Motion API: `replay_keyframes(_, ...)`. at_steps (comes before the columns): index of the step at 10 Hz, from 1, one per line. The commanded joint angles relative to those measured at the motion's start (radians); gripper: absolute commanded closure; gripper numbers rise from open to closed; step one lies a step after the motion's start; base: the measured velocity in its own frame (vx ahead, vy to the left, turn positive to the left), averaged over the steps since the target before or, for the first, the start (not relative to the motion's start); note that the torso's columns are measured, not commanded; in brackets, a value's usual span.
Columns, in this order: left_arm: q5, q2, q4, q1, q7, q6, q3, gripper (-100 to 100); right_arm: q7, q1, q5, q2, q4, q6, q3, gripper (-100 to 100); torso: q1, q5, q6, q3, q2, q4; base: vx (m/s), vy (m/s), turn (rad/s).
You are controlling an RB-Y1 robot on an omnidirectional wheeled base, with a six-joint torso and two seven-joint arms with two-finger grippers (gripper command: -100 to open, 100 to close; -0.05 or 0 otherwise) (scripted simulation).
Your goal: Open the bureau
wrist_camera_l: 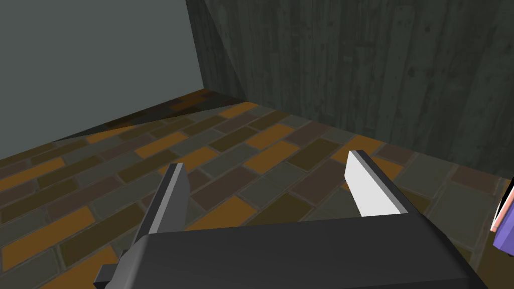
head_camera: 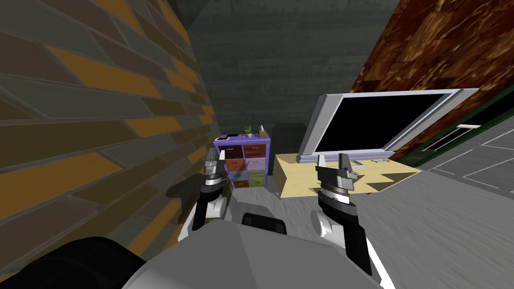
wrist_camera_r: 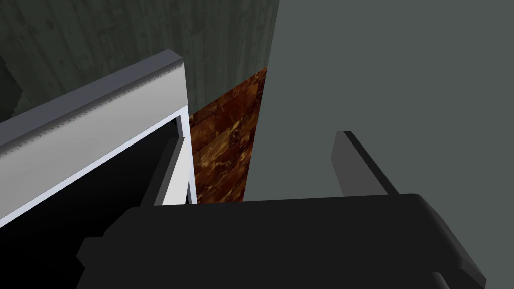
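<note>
Far ahead, upright bureau point(head_camera: 244, 163) facing me

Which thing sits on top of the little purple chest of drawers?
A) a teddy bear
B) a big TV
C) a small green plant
C: a small green plant stands on top of the purple chest of drawers; the TV sits on the pale stand beside it.

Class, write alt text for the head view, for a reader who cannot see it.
A small purple bureau with coloured drawers stands in the far corner, beside a pale stand bearing a large flat screen. The left gripper and right gripper hover open, short of both.
</note>
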Motion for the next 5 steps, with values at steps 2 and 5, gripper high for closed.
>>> replay_keyframes(2,0.000,0.000,0.000,0.000,0.000,0.000,0.000,0,0.000,0.000,0.000,0.000,0.000,0.000,0.000,0,0.000,0.000,0.000,-0.209,0.104,0.105,0.000,0.000,0.000)
replay_keyframes(5,0.000,0.000,0.000,0.000,0.000,0.000,0.000,0,0.000,0.000,0.000,0.000,0.000,0.000,0.000,0,0.000,0.000,0.000,-0.644,0.322,0.322,0.000,0.000,0.000)
